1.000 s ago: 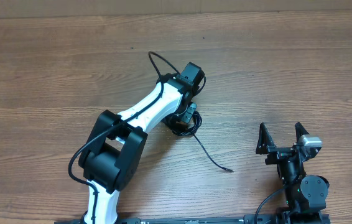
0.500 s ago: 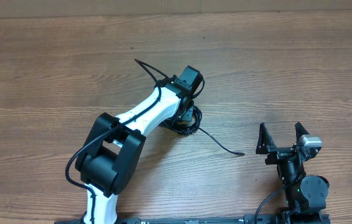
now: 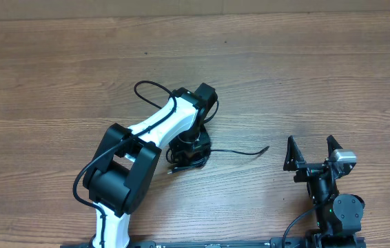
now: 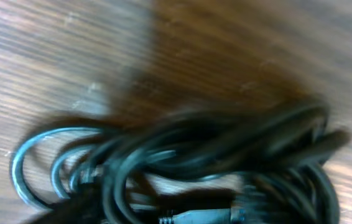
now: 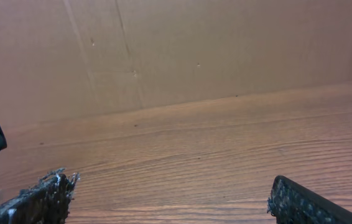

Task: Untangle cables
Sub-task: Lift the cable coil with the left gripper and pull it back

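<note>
The cables (image 3: 189, 156) lie as a small black coiled bundle on the wooden table, with one thin strand (image 3: 247, 151) trailing right to a small plug end. My left gripper (image 3: 185, 145) hangs right over the bundle; its black fingers merge with the cords, so their state does not show. The left wrist view is blurred and filled by the looped cables (image 4: 194, 155) and a plug (image 4: 204, 216); no fingers show there. My right gripper (image 3: 311, 153) rests at the near right, open and empty (image 5: 176, 205), a short way from the strand's end.
The left arm's own thick black wire (image 3: 147, 89) loops out beyond its wrist. A brown cardboard wall (image 5: 176, 50) stands along the far edge of the table. The wood-grain table (image 3: 57, 83) stretches around both arms.
The left arm has swung the bundle nearer and to the left. The trailing strand's end has swept up to point right. The right arm has not moved.
</note>
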Motion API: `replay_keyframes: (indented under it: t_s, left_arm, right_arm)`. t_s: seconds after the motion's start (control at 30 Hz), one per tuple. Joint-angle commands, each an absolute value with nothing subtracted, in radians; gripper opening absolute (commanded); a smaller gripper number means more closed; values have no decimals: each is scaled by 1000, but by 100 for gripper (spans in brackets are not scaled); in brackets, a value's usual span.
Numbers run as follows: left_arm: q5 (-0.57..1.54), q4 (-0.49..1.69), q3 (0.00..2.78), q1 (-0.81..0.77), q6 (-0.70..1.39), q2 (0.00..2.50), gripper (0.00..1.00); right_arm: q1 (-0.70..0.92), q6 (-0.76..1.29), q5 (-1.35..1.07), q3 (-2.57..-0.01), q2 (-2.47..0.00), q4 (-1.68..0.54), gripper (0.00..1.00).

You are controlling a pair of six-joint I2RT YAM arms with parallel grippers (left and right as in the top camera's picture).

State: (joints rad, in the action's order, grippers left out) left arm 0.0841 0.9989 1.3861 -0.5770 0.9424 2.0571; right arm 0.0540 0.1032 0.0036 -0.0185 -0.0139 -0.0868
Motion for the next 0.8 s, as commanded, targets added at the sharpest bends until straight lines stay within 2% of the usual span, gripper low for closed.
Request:
replay_keyframes:
  t_s: [0.0,0.2,0.23,0.3,0.4,0.53,0.6,0.77]
  left_arm:
    - [67,938,1350,-584,961,2107,100]
    - [23,930,1350,-583,872,2107,98]
    - [23,930,1350,-583,862,2107,90]
    - [23,930,1350,-583,851,2107,63]
    - [16,930,1350,-583,851,2107,39]
    - [11,930,1350,-583,843,2107,24]
    - [4,929,1350,-583,841,2107,12]
    - [-1,928,1350,-585,841,2107,11]
  right_arm:
    - [57,96,-2,-8,-3,-82,100]
    - [57,96,-2,-8,-3,-82,100]
    - [57,96,-2,-8,-3,-82,100]
    - [57,96,-2,-8,-3,-82,100]
    - [57,96,-2,-8,-3,-82,100]
    - [57,96,-2,-8,-3,-82,100]
    - [57,96,-2,-8,-3,-83,100]
    - [57,96,-2,-8,-3,-82,100]
